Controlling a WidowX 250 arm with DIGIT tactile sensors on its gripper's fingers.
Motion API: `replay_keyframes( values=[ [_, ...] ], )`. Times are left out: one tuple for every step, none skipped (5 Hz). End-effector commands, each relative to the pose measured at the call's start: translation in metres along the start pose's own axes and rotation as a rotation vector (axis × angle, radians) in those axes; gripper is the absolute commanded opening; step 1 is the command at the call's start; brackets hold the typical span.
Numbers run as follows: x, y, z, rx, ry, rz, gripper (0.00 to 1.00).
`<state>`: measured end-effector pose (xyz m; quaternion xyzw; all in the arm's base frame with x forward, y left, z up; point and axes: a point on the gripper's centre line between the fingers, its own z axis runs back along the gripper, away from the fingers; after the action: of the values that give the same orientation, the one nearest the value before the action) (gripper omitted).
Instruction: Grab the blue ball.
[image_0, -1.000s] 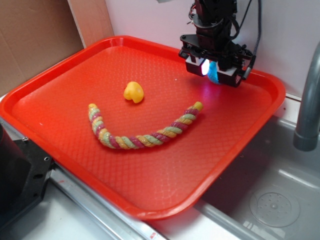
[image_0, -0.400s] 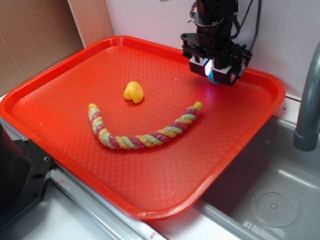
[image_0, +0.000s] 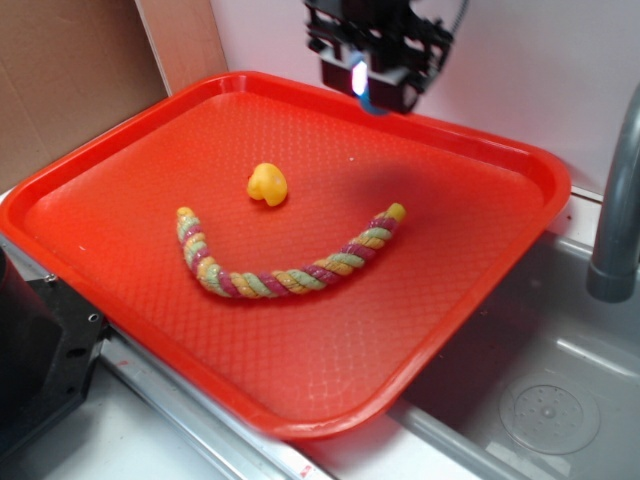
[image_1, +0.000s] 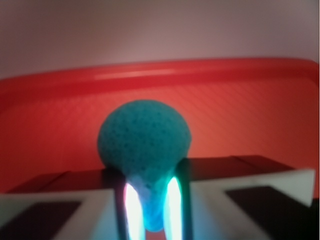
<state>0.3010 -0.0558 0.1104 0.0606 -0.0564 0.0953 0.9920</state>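
Note:
The blue ball (image_1: 144, 145) is a teal, spongy-looking ball squeezed between the two glowing pads of my gripper (image_1: 150, 200), bulging out beyond them. In the exterior view the gripper (image_0: 370, 92) is raised above the far edge of the red tray (image_0: 100, 260), and only a sliver of the blue ball (image_0: 368, 104) shows below the lit jaws. The ball hangs clear of the tray surface, with a shadow beneath.
A yellow toy (image_0: 267, 184) and a multicoloured twisted rope (image_0: 285, 262) lie mid-tray. A grey faucet pipe (image_0: 617, 200) and sink (image_0: 545, 400) are at the right. Cardboard (image_0: 70, 80) stands at the back left, a pale wall behind.
The gripper closed tighter on the ball, then rose and shifted left toward the tray's far edge, lifting the ball off the tray.

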Motion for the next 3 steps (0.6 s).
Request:
replay_keyframes(
  values=[
    [-0.042,0.039,0.075,-0.047,-0.016,0.100,0.00],
    [-0.066,0.054,0.089,-0.100,-0.002,0.108,0.00],
    [-0.082,0.067,0.094,-0.160,0.006,0.133,0.00]
  ],
)
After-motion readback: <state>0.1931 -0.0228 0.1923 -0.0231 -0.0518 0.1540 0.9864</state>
